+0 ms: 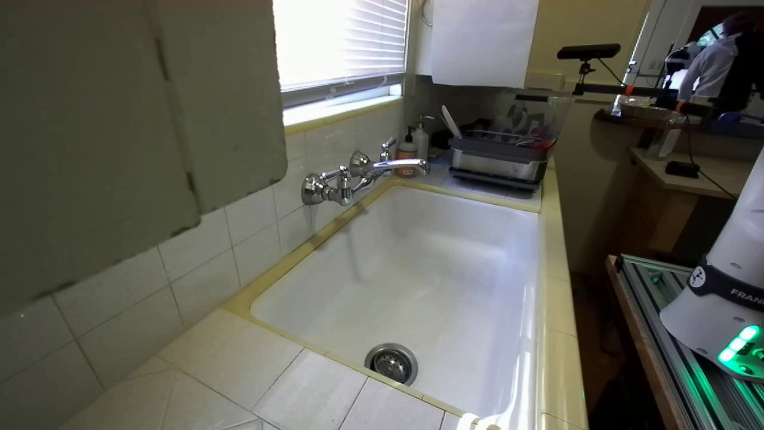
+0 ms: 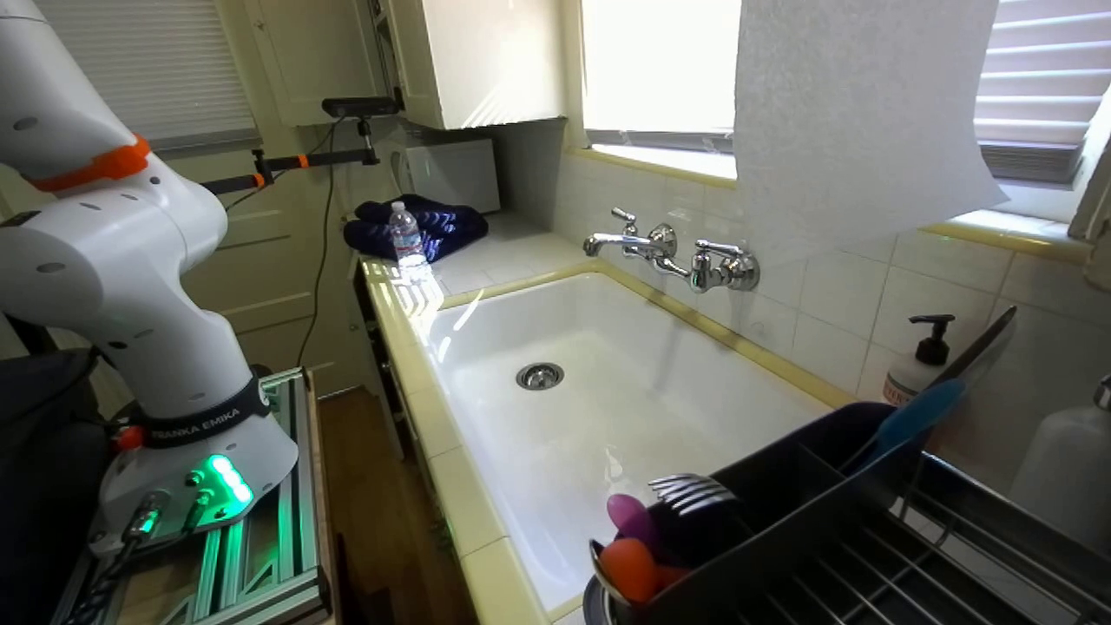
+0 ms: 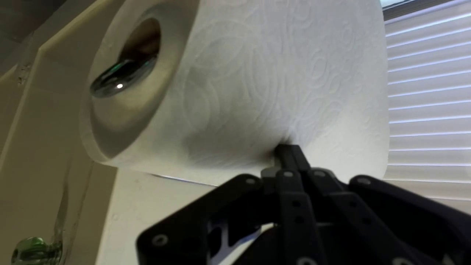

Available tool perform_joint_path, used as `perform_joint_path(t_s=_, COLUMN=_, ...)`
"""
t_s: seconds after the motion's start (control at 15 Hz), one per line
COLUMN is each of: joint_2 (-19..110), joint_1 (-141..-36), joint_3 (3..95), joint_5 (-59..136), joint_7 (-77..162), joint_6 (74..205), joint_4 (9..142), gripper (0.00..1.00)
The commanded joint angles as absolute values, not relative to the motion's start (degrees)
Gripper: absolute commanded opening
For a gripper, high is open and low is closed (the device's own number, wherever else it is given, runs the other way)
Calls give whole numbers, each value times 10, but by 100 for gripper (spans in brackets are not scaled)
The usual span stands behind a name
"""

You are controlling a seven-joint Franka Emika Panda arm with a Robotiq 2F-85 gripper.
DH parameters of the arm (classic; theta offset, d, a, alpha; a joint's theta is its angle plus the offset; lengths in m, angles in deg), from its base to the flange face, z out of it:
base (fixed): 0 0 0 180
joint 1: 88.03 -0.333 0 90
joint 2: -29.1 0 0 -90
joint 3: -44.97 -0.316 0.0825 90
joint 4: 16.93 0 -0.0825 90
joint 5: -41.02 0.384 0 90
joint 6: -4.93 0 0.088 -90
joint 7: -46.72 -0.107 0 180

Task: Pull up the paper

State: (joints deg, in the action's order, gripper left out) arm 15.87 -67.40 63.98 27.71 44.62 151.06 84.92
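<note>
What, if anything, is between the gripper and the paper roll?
Nothing shows there: in the wrist view, the closed gripper appears to touch the paper roll.

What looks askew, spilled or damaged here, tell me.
The paper looks askew: in an exterior view, one lower corner flares sideways instead of hanging straight. In the wrist view, the roll seems creased at the shut gripper. No spill stands out.

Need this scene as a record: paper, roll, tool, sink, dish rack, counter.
paper: sheet hanging partly across the window in an exterior view
roll: embossed, large in wrist view
tool: shut; tips on or right by roll, unclear which
sink: white, drain visible
dish rack: fork, blue utensil stick up
counter: bottle upright by dark bundle
</note>
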Motion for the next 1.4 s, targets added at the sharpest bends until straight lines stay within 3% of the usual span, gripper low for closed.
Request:
perform_joint_path(t_s=0.0, joint_2=155, joint_1=-672, joint_3=652, joint_5=296, joint_7=466, joint_6=1515, joint_4=847, gripper=0)
perform_joint_path(t_s=0.6, joint_2=134, joint_1=-704, joint_3=617, joint_5=289, joint_7=501, joint_6=1525, joint_4=866, gripper=0)
perform_joint_path(t_s=1.33, joint_2=183, joint_1=-697, joint_3=641, joint_5=299, joint_7=501, joint_6=1510, joint_4=861, gripper=0)
